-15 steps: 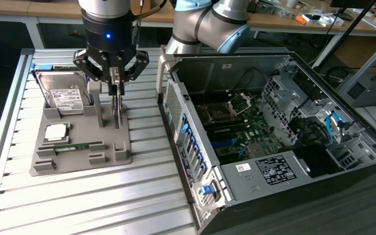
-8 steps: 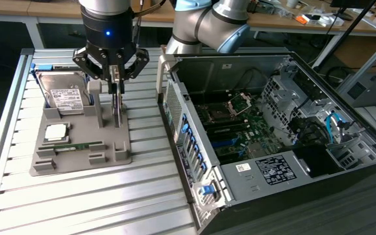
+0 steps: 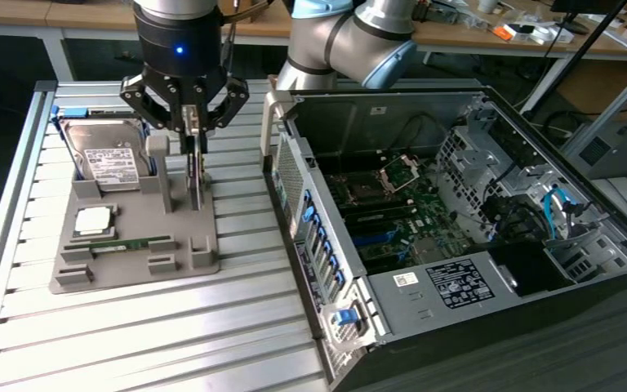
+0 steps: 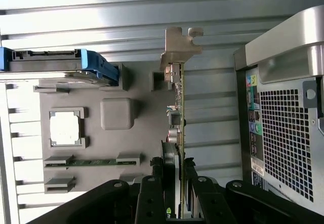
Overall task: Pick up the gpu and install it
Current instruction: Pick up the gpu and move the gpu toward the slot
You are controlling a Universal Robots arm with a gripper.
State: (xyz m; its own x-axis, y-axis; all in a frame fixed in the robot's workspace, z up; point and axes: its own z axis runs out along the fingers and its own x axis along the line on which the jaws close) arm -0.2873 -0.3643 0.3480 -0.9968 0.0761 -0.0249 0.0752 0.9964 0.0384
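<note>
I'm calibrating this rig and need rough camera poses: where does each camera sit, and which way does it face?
Exterior view: off the arm and raised, looking down across the slatted table at the grey parts holder and the open computer case; the arm and the gripper show, the gripper closed on the upright gpu.
Wrist view: on the wrist, looking down along the gripper at the gpu's edge; its fingers show.
Shared: gripper, gpu, holder, hard drive, case.

Grey tray [image 3: 140, 265]; silvery-edged gpu [image 4: 177, 117]
</note>
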